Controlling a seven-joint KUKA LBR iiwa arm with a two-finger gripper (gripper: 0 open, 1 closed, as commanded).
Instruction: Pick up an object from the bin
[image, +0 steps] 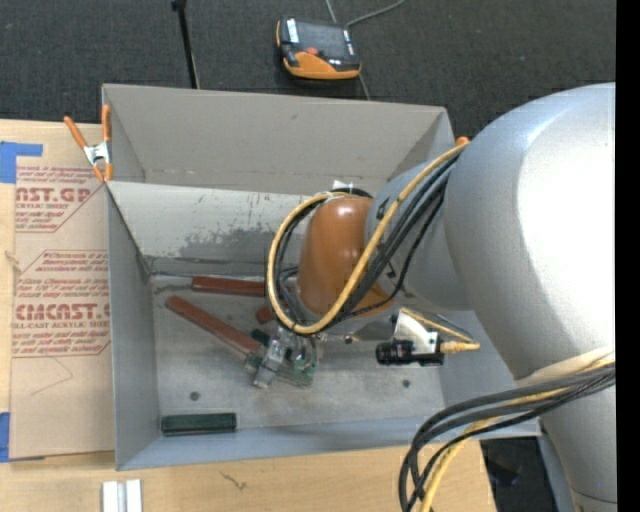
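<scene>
Bin (380, 402) grey, scuffed; dark floor (500, 50) beyond.

Within the bin (128, 340), a rear rod (228, 286) is being seen just behind a slanted rod (208, 324), left of centre; a flat bar (198, 424) is being seen front-left, a small cylinder (405, 352) right.

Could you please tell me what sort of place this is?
Probably a robotics lab's bin-picking station: a cabled robot arm reaches into a grey metal bin holding a reddish-brown stick and a dark bar.
</scene>
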